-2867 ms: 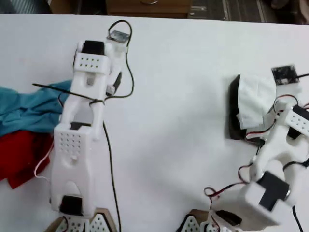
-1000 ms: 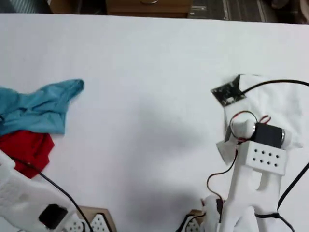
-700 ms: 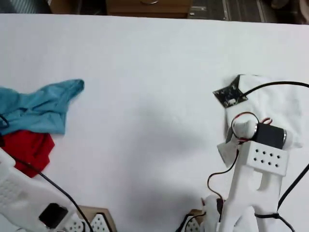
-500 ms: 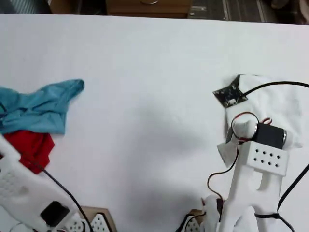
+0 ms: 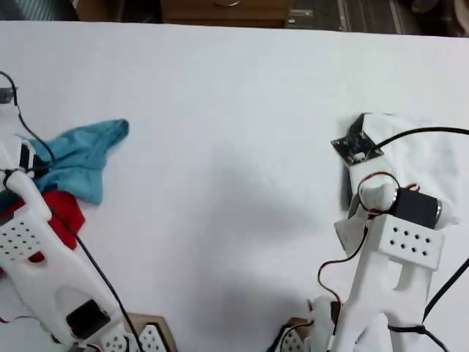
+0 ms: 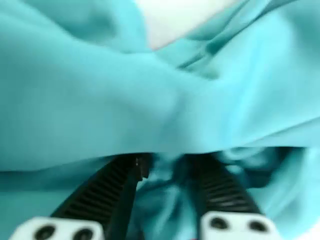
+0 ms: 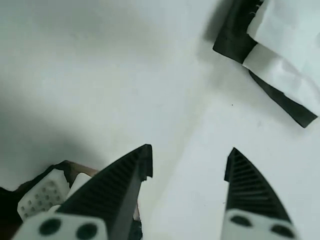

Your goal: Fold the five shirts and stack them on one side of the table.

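A crumpled teal shirt (image 5: 84, 154) lies at the table's left edge, with a red shirt (image 5: 64, 214) partly under it. My left arm (image 5: 29, 242) stretches over both. In the left wrist view my left gripper (image 6: 167, 167) is open and pressed into the teal shirt (image 6: 150, 90), with a bunch of cloth between its fingers. On the right side, a folded white shirt (image 5: 432, 165) rests on a folded black shirt (image 5: 345, 196). My right gripper (image 7: 189, 152) hangs open and empty over bare table, beside the black shirt (image 7: 232, 42) and white shirt (image 7: 285, 45).
The white table (image 5: 234, 110) has wide free room between the two cloth piles. The right arm (image 5: 396, 235) stands near the front edge and covers part of the folded stack. Arm bases (image 5: 146, 339) sit at the front edge.
My left arm has swung up from the front left corner onto the teal shirt. The right arm has drifted slightly to the right. The shirts lie where they were.
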